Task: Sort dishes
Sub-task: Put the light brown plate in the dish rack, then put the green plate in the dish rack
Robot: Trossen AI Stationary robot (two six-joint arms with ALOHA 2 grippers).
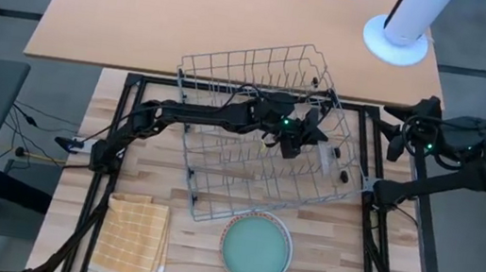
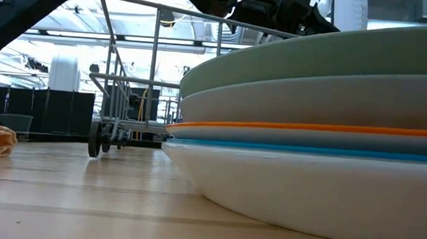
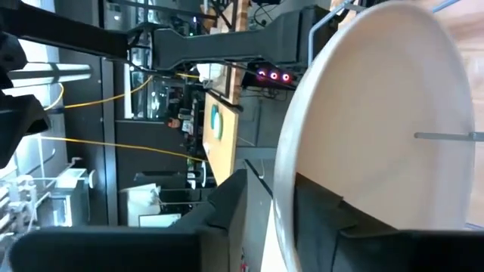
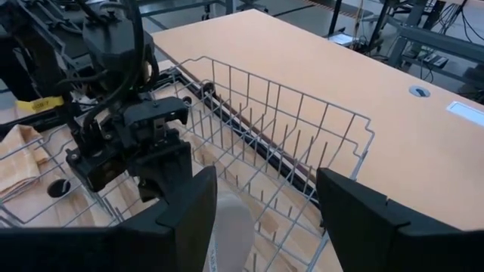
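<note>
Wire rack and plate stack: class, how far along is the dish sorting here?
Done: one pale plate stands in the rack on its own. In hand: nothing; the left gripper is inside the rack, open around the pale plate standing on edge. Left: the stack beside the rack, teal on top, about five plates. The right gripper waits open at the rack's right.
</note>
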